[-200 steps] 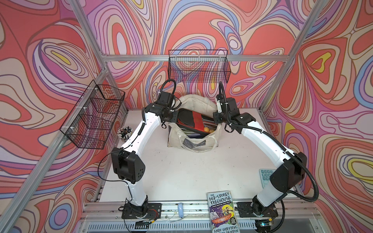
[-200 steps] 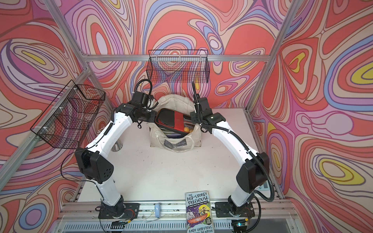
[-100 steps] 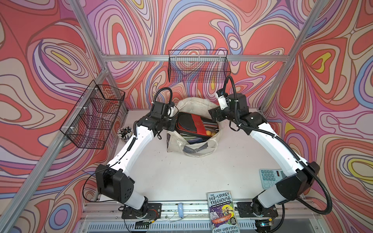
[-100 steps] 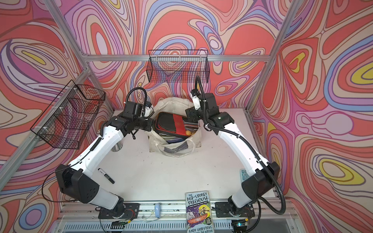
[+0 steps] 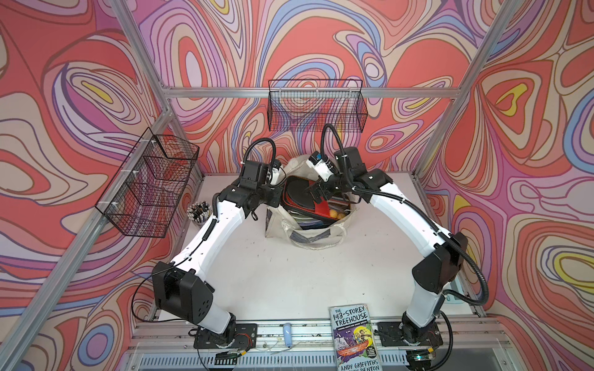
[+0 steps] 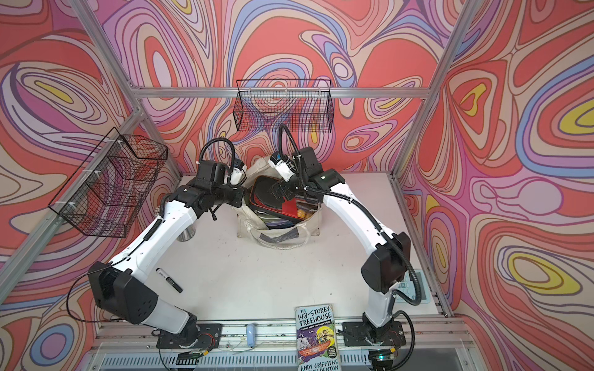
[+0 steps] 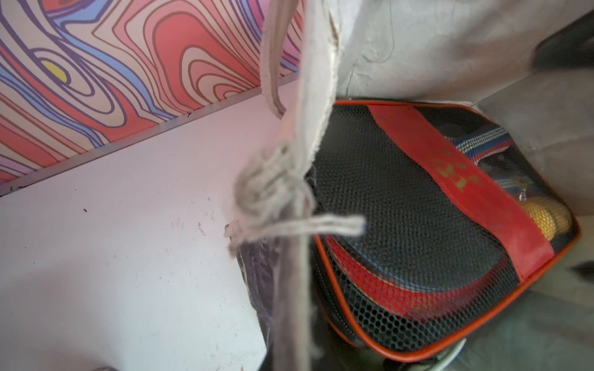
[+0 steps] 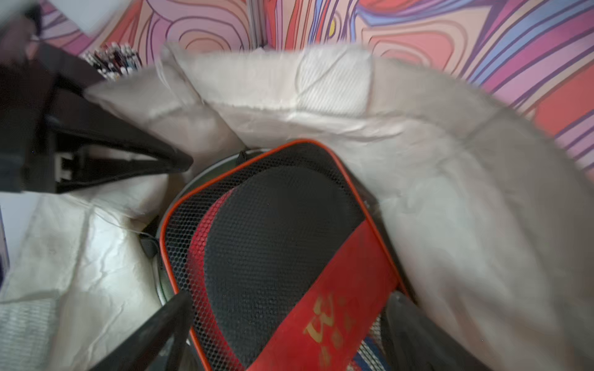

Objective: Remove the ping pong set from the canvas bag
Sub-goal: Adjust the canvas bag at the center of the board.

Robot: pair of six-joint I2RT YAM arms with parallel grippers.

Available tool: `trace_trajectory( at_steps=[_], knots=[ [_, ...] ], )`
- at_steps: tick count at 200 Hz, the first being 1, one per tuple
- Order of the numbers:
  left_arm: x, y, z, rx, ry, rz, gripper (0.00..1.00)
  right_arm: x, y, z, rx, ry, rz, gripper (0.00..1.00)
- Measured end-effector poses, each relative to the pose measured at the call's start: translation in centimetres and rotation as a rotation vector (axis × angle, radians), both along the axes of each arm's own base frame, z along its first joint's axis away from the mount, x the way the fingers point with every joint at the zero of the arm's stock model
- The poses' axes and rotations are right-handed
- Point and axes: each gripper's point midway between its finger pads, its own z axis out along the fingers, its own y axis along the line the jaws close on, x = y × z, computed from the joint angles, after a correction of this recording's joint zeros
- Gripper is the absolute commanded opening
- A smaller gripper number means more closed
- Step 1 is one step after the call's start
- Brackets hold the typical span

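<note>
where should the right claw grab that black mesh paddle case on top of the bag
Take the mesh case by its orange-piped rim near the red band, coming down through the canvas bag's open mouth; it lies topmost, thin, with that edge exposed.

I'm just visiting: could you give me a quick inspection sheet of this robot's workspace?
Surface: white tabletop, lightly scuffed.
Job's things: canvas bag upright, open; mesh paddle case topmost inside, orange balls showing through it.
Clutter: book, pen cup, marker, calculator.
Grippers: left gripper shut on bag's rim; right gripper open over the case.
Cables: black hoses loop above both wrists.
Surroundings: two wire baskets on swirl-patterned walls.
</note>
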Motion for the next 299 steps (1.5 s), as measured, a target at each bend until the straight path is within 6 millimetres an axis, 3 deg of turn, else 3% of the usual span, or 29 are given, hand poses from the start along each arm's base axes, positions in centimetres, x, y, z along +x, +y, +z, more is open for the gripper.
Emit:
trace_trajectory(
  at_steps=[29, 67, 85, 111, 149, 188, 204, 230, 273, 289, 299],
  knots=[
    [0.4, -0.6, 0.9, -0.019, -0.04, -0.025, 0.0, 0.2, 0.4, -2.1, -0.02, 0.049, 0.012, 0.98],
    [0.6, -0.4, 0.8, -0.007, -0.046, -0.009, 0.0, 0.5, 0.6, -2.3, -0.012, 0.045, 0.008, 0.98],
    [0.6, 0.0, 0.2, 0.012, -0.04, 0.01, 0.14, 0.6, 0.7, -2.6, -0.009, 0.045, 0.005, 0.98],
    [0.8, 0.6, 0.4, 0.033, -0.055, 0.032, 0.24, 0.6, 0.6, -3.4, -0.013, 0.062, -0.001, 0.98],
    [1.6, 1.0, 5.3, 0.032, -0.187, 0.048, 0.41, 0.5, 0.4, -4.5, -0.023, 0.08, -0.012, 0.98],
    [3.0, 0.6, 10.9, 0.045, -0.326, 0.028, 0.83, 0.4, 0.3, -5.2, -0.032, 0.093, -0.015, 0.98],
    [4.4, 0.1, 12.0, 0.052, -0.35, 0.007, 0.9, 0.4, 0.3, -5.5, -0.035, 0.1, -0.016, 0.98],
    [7.3, -0.7, 10.5, 0.066, -0.304, -0.046, 0.92, 0.3, 0.2, -5.7, -0.037, 0.105, -0.017, 0.98],
    [10.6, -0.9, 2.3, 0.09, -0.098, -0.114, 0.91, 0.2, 0.1, -5.9, -0.046, 0.11, -0.02, 0.98],
    [11.0, -0.9, 0.5, 0.095, -0.047, -0.127, 0.87, 0.2, 0.0, -6.0, -0.053, 0.114, -0.022, 0.98],
    [11.2, -1.0, -0.1, 0.092, -0.03, -0.134, 0.77, 0.1, -0.1, -6.1, -0.057, 0.115, -0.023, 0.98]
  ],
)
